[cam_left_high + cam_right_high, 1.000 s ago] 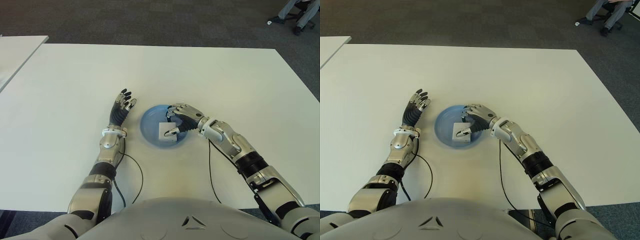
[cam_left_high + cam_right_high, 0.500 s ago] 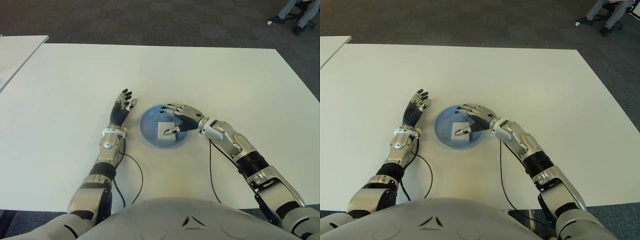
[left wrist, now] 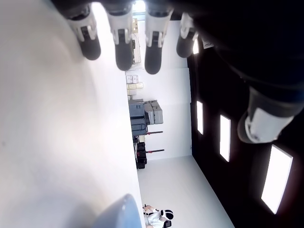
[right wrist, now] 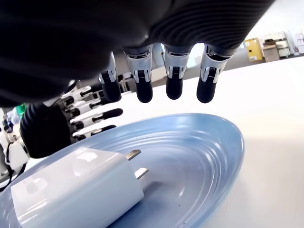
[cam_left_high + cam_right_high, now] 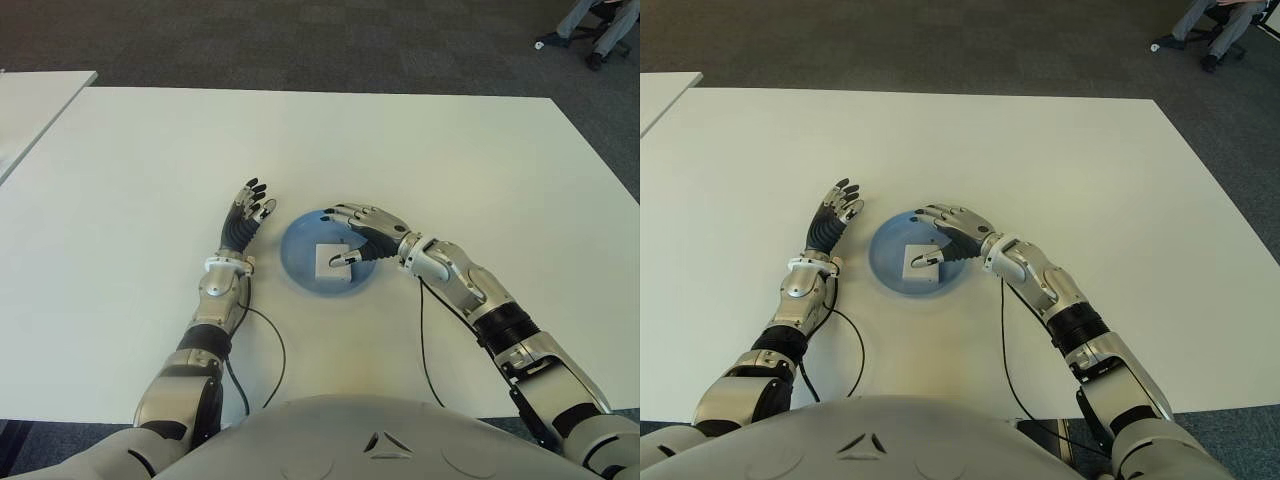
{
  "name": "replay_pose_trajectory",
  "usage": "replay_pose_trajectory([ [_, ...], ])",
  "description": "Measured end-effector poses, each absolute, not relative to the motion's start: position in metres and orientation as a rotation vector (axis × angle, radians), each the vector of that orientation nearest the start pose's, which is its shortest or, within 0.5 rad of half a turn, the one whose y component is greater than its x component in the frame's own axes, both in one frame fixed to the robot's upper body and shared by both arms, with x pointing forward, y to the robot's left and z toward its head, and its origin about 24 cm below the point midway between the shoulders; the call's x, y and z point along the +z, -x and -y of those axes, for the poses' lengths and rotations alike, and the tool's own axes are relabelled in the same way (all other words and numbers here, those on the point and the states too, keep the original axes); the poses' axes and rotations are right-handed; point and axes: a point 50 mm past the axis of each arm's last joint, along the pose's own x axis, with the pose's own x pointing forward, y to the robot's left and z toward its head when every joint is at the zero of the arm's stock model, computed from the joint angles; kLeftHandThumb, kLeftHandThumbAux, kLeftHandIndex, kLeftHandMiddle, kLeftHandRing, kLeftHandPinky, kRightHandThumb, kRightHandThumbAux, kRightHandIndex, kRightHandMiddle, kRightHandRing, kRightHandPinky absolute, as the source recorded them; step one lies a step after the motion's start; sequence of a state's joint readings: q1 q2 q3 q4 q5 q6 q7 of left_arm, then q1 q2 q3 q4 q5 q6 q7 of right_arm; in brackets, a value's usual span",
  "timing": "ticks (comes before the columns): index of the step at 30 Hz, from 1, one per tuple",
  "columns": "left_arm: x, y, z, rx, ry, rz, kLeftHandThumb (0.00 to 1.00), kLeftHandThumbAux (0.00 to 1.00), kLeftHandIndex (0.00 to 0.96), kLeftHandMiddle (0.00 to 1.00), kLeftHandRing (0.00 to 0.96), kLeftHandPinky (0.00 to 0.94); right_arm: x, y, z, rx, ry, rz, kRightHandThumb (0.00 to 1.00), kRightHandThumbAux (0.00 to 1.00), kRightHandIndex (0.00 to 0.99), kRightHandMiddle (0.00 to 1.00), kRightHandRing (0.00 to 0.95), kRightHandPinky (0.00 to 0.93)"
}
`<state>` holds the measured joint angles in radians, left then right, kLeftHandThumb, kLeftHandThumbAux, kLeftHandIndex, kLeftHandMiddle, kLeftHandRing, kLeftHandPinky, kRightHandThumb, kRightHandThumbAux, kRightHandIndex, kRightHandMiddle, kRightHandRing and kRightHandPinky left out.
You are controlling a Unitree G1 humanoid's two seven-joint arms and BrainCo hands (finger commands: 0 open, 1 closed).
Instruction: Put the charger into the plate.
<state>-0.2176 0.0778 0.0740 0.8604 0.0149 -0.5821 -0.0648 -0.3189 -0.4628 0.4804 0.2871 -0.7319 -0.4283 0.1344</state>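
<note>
Right wrist view shows the white charger (image 4: 78, 187) lying in the blue plate (image 4: 204, 156), prongs bare, with the right hand (image 5: 362, 232) spread loosely just above it and gripping nothing. From the head, the plate sits mid-table (image 5: 450, 150), the left hand (image 5: 245, 218) just beside its left rim, fingers stretched out and empty. A black cable (image 5: 270, 345) loops near the table's front edge. Someone's legs (image 5: 598, 22) show far off on the carpet.
</note>
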Motion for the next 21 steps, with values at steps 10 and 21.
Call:
replay_pose_trajectory([
  [10,-0.037,-0.261,-0.169,-0.049,-0.077,-0.064,0.000,0.493,0.078,0.158,0.139,0.132,0.044,-0.275,0.108,0.753,1.226,0.400,0.268,0.100,0.000,0.000,0.000,0.000],
  [21,-0.037,-0.261,-0.168,-0.051,-0.077,-0.076,0.000,0.506,0.076,0.164,0.148,0.135,0.044,-0.284,0.118,0.658,1.207,0.359,0.238,0.144,0.000,0.000,0.000,0.000],
])
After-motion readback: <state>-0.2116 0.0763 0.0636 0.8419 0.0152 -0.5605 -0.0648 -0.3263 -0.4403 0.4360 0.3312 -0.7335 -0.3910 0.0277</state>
